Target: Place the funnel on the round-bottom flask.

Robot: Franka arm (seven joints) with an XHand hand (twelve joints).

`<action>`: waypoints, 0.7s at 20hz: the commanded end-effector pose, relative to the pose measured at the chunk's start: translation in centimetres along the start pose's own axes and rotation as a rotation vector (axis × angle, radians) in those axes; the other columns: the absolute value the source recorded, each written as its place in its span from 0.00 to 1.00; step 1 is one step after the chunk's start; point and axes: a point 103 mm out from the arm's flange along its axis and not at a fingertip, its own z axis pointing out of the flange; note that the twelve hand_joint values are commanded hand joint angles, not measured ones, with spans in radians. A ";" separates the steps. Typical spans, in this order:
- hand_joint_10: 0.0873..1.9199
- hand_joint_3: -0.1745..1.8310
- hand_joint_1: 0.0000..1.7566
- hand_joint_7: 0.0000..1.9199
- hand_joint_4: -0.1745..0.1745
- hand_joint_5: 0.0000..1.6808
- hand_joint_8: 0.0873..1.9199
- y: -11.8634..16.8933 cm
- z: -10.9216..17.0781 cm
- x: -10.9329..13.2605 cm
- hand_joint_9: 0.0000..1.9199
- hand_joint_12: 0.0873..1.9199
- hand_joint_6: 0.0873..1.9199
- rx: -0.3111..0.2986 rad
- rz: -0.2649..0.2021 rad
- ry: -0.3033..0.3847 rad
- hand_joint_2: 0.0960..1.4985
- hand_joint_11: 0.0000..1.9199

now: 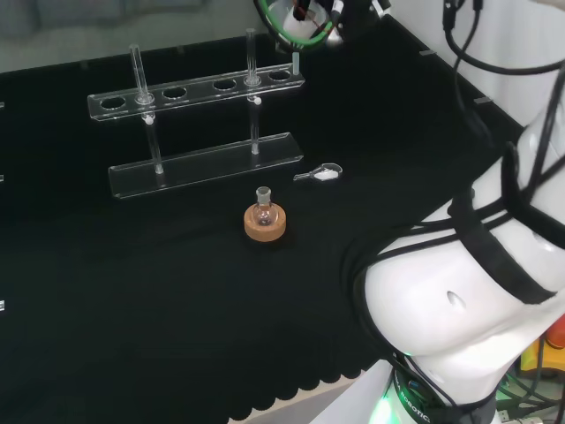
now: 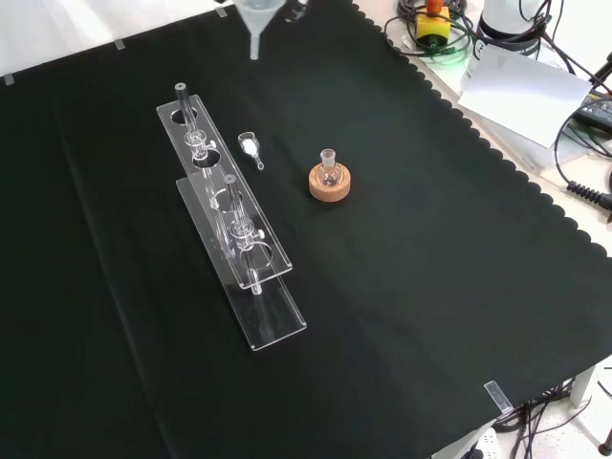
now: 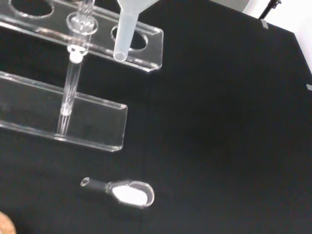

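A small clear round-bottom flask [image 1: 262, 205] stands upright on a cork ring [image 1: 265, 226] near the middle of the cloth; the front view shows the flask [image 2: 329, 164] on its ring [image 2: 330, 185] too. A clear plastic funnel [image 2: 256, 21] hangs high in the air at the front view's top edge, spout down, well away from the flask. Its spout [image 3: 126, 30] shows close in the wrist view, over the rack's end. The hand [image 1: 309, 18] is at the head view's top edge, holding the funnel by its upper part; its fingers are mostly cut off.
A clear acrylic test-tube rack [image 1: 199, 124] with two glass tubes stands behind the flask in the head view. A small glass scoop with white powder [image 1: 322, 174] lies between rack and flask. The arm's white links [image 1: 477, 291] are at the right.
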 end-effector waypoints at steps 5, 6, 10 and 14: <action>0.18 0.00 0.50 0.32 0.56 0.47 0.29 -6.1 3.1 4.6 0.49 0.63 0.36 0.015 -0.027 0.010 0.75 0.35; 0.18 0.00 0.50 0.32 0.56 0.47 0.29 -6.3 3.6 5.0 0.49 0.63 0.36 0.020 -0.030 0.008 0.75 0.35; 0.18 0.00 0.50 0.32 0.56 0.47 0.29 -6.9 5.1 6.7 0.49 0.63 0.37 0.012 -0.050 0.015 0.75 0.35; 0.18 0.00 0.50 0.32 0.55 0.47 0.29 -7.0 6.6 8.2 0.50 0.63 0.37 0.004 -0.068 0.017 0.75 0.35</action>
